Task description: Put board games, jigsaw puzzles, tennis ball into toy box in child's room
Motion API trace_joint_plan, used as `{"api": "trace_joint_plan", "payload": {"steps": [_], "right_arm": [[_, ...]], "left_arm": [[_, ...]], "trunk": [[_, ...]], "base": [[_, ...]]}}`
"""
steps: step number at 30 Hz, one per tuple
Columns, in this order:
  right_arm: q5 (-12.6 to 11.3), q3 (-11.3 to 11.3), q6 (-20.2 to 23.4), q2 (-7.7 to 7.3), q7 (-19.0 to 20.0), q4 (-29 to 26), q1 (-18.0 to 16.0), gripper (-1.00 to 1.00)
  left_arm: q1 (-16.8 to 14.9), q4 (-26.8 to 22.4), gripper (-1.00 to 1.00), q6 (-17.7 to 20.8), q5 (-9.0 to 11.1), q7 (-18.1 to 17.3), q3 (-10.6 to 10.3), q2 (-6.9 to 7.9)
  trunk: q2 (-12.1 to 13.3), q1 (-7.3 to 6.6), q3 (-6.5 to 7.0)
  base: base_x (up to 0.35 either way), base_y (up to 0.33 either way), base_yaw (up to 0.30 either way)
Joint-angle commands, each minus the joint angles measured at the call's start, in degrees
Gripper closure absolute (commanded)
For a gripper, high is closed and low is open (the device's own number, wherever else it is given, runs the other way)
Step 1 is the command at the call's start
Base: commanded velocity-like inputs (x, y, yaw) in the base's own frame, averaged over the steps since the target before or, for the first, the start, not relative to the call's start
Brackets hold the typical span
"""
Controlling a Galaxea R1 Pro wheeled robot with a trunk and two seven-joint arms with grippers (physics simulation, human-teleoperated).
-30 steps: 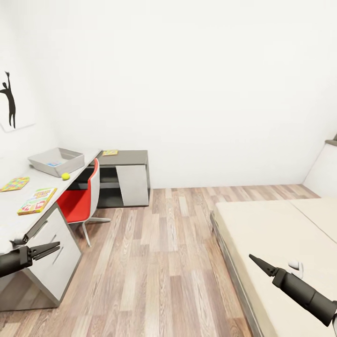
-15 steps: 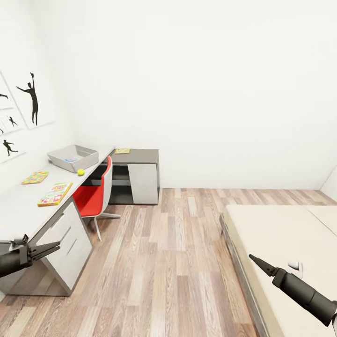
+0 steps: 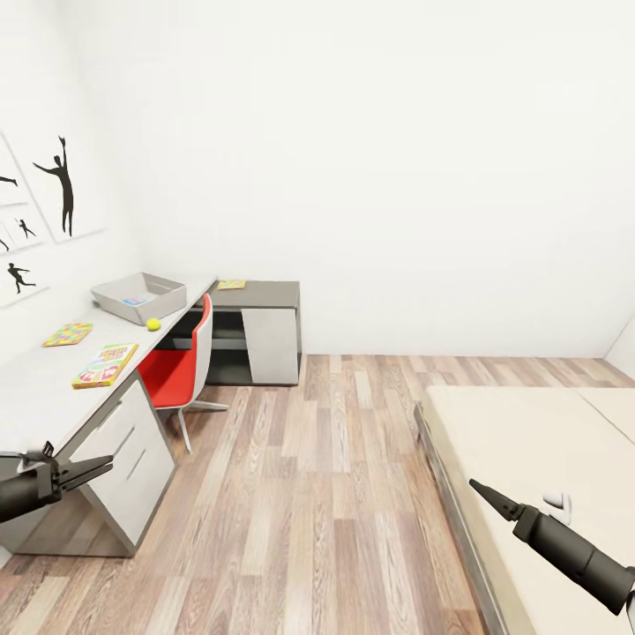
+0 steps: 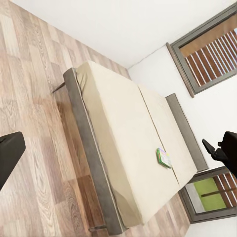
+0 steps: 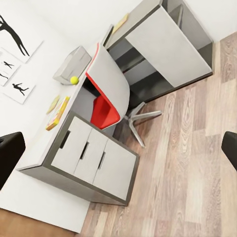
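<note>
- Toy box (image 3: 138, 295): grey bin at about 10 o'clock from us, far end of the table (image 3: 35, 397). Something blue and flat lies inside; we cannot tell what. We judge it rigid and best left in place.
- Tennis ball (image 3: 153, 324): on the table just beside the box's near corner. Light, springy, prone to roll; we would close across its middle.
- Board game (image 3: 105, 365): yellow-red box flat on the table, nearer us than the ball. Stiff, light, smooth-faced; we would pinch an edge overhanging or slid to the table rim.
- Jigsaw puzzle (image 3: 68, 334): mosaic square left of that game. Thin and hard to lift flat; take an edge.
- Second small square (image 3: 232, 284): on the dark cabinet (image 3: 265, 294) beyond the red chair (image 3: 181, 366).
- Green-edged game (image 4: 163, 158): on the bed (image 3: 529, 441), toward its headboard end.
- Left gripper (image 3: 88, 468): jaws wide open, empty.
- Right gripper (image 3: 489, 496): empty; in the head view the tips read nearly together, so we cannot tell its opening.
</note>
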Motion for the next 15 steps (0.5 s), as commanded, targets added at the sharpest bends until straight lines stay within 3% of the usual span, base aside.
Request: {"api": "trace_joint_plan", "payload": {"steps": [1,15], "right_arm": [[-0.2,0.0,0.3,0.01,0.1,0.0,-0.1,-1.0],[-0.2,0.0,0.3,-0.02,0.1,0.0,-0.1,-1.0]], "left_arm": [[0.0,0.0,-1.0,0.6,-0.1,-0.3,0.0,0.01],[0.0,0.0,-1.0,0.6,-0.1,-0.3,0.0,0.01]], "trunk": [[-0.1,0.03,-0.12],[-0.1,0.03,-0.12]], "base": [[-0.001,0.0,0.002],[-0.036,0.0,0.001]]}}
